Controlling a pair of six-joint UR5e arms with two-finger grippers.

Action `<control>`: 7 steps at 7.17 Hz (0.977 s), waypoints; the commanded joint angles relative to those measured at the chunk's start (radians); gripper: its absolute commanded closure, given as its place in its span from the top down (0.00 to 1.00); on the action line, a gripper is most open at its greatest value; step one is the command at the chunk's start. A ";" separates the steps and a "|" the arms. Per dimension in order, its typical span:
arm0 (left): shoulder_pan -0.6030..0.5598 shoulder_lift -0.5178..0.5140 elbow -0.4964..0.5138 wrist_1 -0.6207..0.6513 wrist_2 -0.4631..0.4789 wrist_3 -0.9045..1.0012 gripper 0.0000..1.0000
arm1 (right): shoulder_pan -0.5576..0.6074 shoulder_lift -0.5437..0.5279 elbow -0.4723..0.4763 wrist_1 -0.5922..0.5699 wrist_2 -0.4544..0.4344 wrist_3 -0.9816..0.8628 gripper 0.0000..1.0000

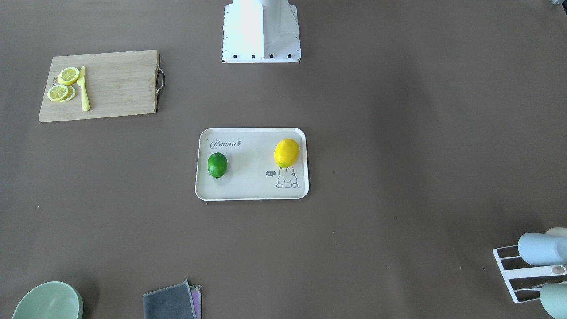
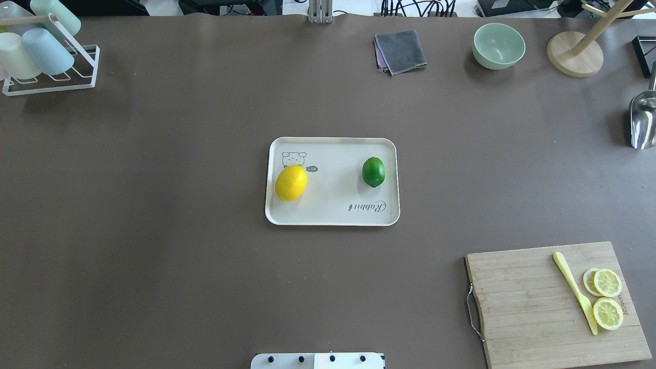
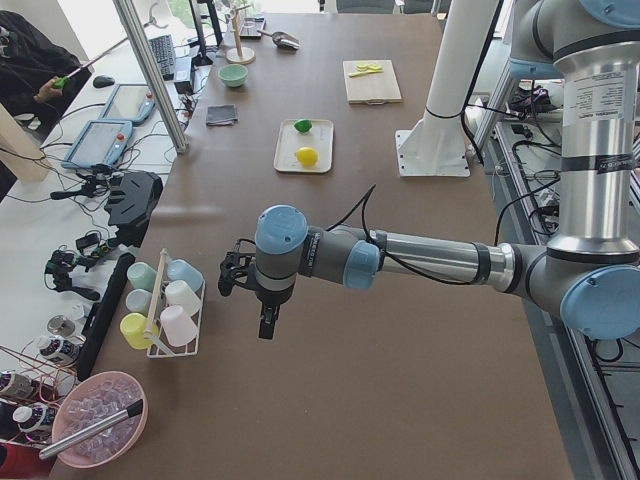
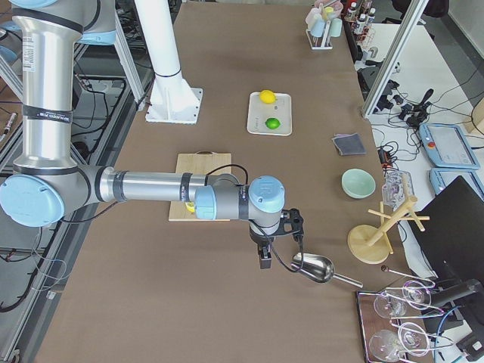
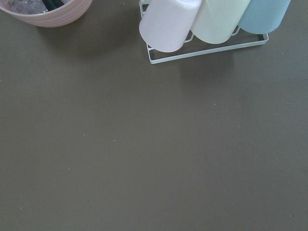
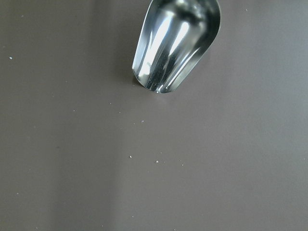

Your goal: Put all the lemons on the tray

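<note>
**Task status.** The pictures show 2 whole lemons, and both lie inside the flat beige rectangular tray (image 1: 250, 166) at the centre of the brown surface (image 1: 398, 133).

- The bright yellow oval lemon (image 1: 286, 153) lies in the tray half on the robot's left. It is close to the rim and next to the bunny drawing.
- The green oval lemon (image 1: 217, 165) lies in the other half, near the "Rabbit" script.
- The 2 fruits are well apart, and neither overhangs the raised rim.

**Work left.** On this evidence the placing is judged complete. No whole lemon is visible anywhere else on the surface. The thin yellow lemon slices (image 1: 62, 86) lie beside a small yellow knife (image 1: 83, 88) on the wooden cutting board (image 1: 110, 84). They are cut pieces, not whole fruit, and are judged to need no transfer.

**Arm positions.** Neither arm is near the tray.

- The left tool (image 3: 266, 325) hangs above bare surface at the robot's left end, near the white wire rack of pastel cups (image 5: 207, 45).
- The right tool (image 4: 265, 257) hangs above the surface at the opposite end, just beside the shiny metal scoop (image 6: 175, 43).

**Tool state.** Each tool shows only in a side view, and neither wrist view shows any part of its tool. It cannot be told whether the fingers of either tool are apart or together. Nothing is seen held in either tool.
</note>
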 commanded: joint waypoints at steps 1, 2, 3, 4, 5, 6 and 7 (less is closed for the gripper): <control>0.000 -0.001 0.002 -0.001 0.003 0.000 0.98 | 0.000 0.002 0.001 -0.002 0.008 0.000 1.00; 0.000 -0.004 0.004 -0.001 0.005 0.000 0.98 | 0.000 0.002 0.003 -0.002 0.009 0.000 1.00; 0.000 -0.005 0.004 0.000 0.003 0.000 0.98 | 0.000 0.002 0.003 -0.002 0.015 0.000 1.00; 0.000 -0.005 0.004 0.000 0.005 0.000 0.98 | 0.000 0.002 0.003 -0.002 0.020 0.000 1.00; 0.000 -0.005 0.004 0.000 0.005 0.000 0.98 | 0.000 0.002 0.001 -0.002 0.020 0.000 1.00; 0.000 -0.005 0.005 0.000 0.005 0.000 0.98 | 0.000 -0.001 0.004 0.000 0.021 0.000 1.00; 0.000 -0.005 0.004 0.000 0.005 0.001 0.98 | 0.000 -0.003 0.003 0.000 0.021 0.000 1.00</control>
